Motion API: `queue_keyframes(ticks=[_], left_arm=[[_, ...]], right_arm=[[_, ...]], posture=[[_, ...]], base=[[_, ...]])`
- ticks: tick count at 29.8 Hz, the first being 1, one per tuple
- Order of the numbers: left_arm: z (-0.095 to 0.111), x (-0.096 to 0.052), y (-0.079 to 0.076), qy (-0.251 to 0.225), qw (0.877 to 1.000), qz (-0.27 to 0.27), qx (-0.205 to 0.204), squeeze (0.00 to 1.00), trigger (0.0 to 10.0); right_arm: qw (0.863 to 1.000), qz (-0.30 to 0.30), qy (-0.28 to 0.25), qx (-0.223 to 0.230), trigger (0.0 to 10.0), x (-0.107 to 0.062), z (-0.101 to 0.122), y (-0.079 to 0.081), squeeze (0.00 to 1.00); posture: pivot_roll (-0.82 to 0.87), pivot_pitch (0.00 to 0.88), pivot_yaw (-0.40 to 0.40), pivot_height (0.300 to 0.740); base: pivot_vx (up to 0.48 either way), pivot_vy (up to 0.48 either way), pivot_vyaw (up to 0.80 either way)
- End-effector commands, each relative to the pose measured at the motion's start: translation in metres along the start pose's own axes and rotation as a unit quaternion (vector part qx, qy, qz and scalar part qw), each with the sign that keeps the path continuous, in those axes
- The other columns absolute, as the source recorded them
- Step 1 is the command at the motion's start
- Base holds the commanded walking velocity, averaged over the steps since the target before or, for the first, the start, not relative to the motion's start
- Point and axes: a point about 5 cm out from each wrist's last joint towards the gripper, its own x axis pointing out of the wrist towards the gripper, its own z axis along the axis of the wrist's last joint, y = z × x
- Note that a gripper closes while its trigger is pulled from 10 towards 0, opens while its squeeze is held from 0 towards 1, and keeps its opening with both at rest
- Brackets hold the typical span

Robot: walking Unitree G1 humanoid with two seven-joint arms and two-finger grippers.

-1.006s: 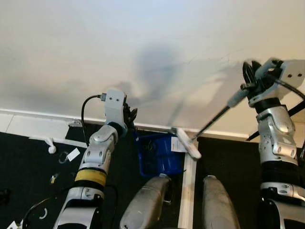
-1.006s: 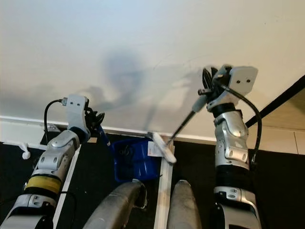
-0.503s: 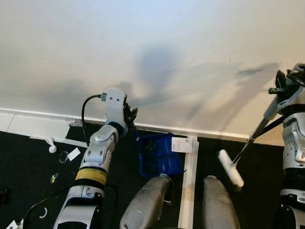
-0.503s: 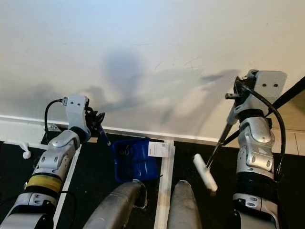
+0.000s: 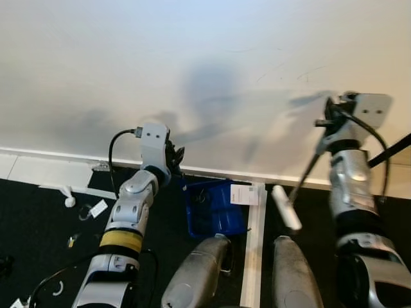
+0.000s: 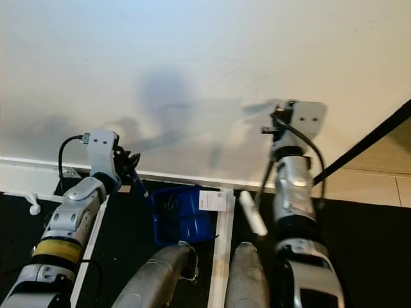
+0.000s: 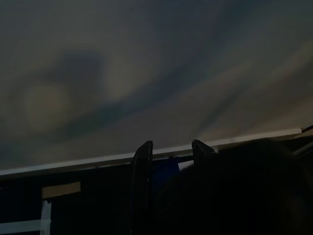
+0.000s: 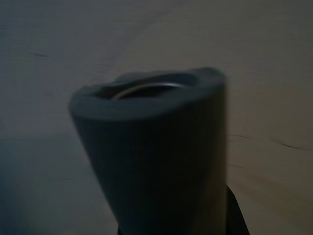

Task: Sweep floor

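The right gripper (image 5: pixel 329 120) is closed tight on the thin black broom with a white head (image 5: pixel 286 206), near the wall. The left gripper (image 5: pixel 174 157) holds the blue plastic dustpan (image 5: pixel 214 206) on the dark floor (image 5: pixel 38 218).

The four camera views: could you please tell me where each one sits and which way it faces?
Left eye view: on the head, looking down at the wall base, blue dustpan, both arms and legs.
Right eye view: same scene, shifted; right gripper holds the brush.
Left wrist view: along its black fingers toward the wall.
Right wrist view: facing the grey handle end close up.
Shared: the wall.
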Motion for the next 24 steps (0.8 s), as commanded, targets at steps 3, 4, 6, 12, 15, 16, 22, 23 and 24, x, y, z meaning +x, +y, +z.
queue_keyframes(ticks=[3,4,6,12,15,16,22,23,24], left_arm=[[-0.024,-0.009,-0.011,0.044,0.997,-0.040,-0.041,0.00,10.0],[-0.025,-0.011,-0.010,0.045,0.997,-0.040,-0.041,0.00,10.0],[-0.025,-0.012,-0.010,0.045,0.997,-0.039,-0.041,0.00,10.0],[-0.023,-0.014,-0.009,0.045,0.997,-0.038,-0.040,0.00,10.0],[-0.022,-0.013,-0.012,0.046,0.997,-0.040,-0.041,0.00,10.0],[-0.022,-0.012,-0.013,0.046,0.997,-0.041,-0.041,0.00,10.0],[-0.022,-0.011,-0.016,0.045,0.997,-0.045,-0.043,0.00,10.0],[-0.022,-0.010,-0.016,0.045,0.997,-0.045,-0.043,0.00,10.0],[-0.022,-0.010,-0.017,0.045,0.997,-0.045,-0.044,0.00,10.0]], right_arm=[[0.999,0.019,0.026,0.019,10.0,-0.002,-0.016,0.019,0.00],[0.999,0.022,0.028,0.026,10.0,-0.001,-0.017,0.023,0.00],[0.999,0.025,0.032,0.035,10.0,0.000,-0.018,0.027,0.00],[0.991,0.062,0.054,0.103,10.0,0.001,-0.026,0.054,0.00],[0.978,0.124,0.078,0.147,10.0,-0.001,-0.031,0.089,0.00],[0.976,0.138,0.083,0.148,10.0,-0.003,-0.032,0.097,0.00],[0.968,0.163,0.093,0.168,10.0,-0.007,-0.034,0.116,0.00],[0.966,0.165,0.093,0.174,10.0,-0.007,-0.034,0.117,0.00],[0.966,0.166,0.092,0.178,10.0,-0.007,-0.034,0.118,0.00]], posture=[[0.09,0.265,0.125,0.740],[0.09,0.265,0.125,0.740],[0.09,0.265,0.125,0.740],[0.10,0.262,0.123,0.740],[0.09,0.259,0.125,0.740],[0.09,0.259,0.125,0.740],[0.08,0.255,0.118,0.740],[0.08,0.253,0.116,0.740],[0.08,0.252,0.115,0.740]], base=[[0.000,0.000,0.00],[0.000,0.000,0.00],[0.000,0.000,0.00],[0.000,0.000,0.00],[0.000,0.000,0.00],[0.000,0.000,0.00],[0.000,0.000,0.00],[0.000,0.000,0.00],[0.000,0.000,0.00]])
